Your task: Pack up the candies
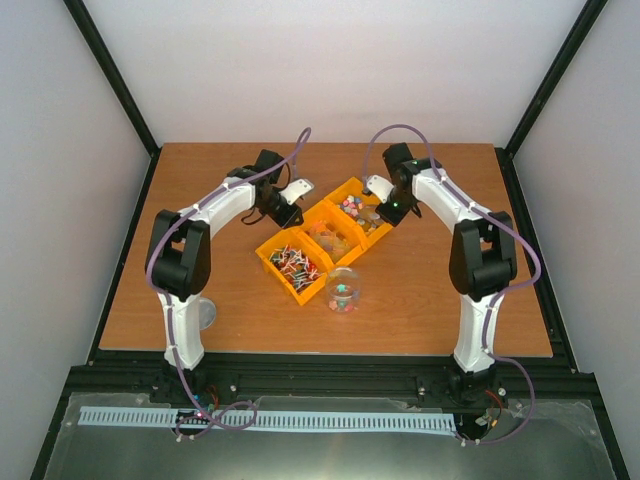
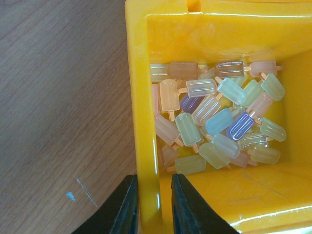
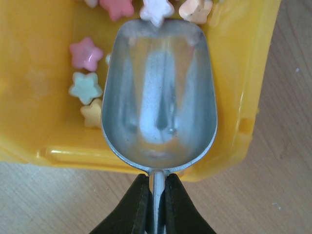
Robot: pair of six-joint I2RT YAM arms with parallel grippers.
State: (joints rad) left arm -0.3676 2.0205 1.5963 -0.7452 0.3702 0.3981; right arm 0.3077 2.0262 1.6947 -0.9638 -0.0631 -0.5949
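Note:
Three yellow bins stand in a diagonal row. My left gripper (image 1: 297, 214) (image 2: 153, 204) is partly open around the side wall (image 2: 146, 122) of the middle bin (image 1: 335, 236), which holds pale popsicle-shaped candies (image 2: 214, 117). My right gripper (image 1: 386, 211) (image 3: 156, 200) is shut on the handle of an empty metal scoop (image 3: 158, 92). The scoop hangs over the far bin (image 1: 360, 206) (image 3: 234, 97), just above star-shaped candies (image 3: 86, 53) in pink, green and yellow. A clear jar (image 1: 342, 290) with a few mixed candies inside stands in front of the bins.
The near bin (image 1: 292, 264) holds red and dark wrapped sweets. A round grey disc (image 1: 205, 314) lies by the left arm's base near the table's front edge. Black frame posts line the table's sides.

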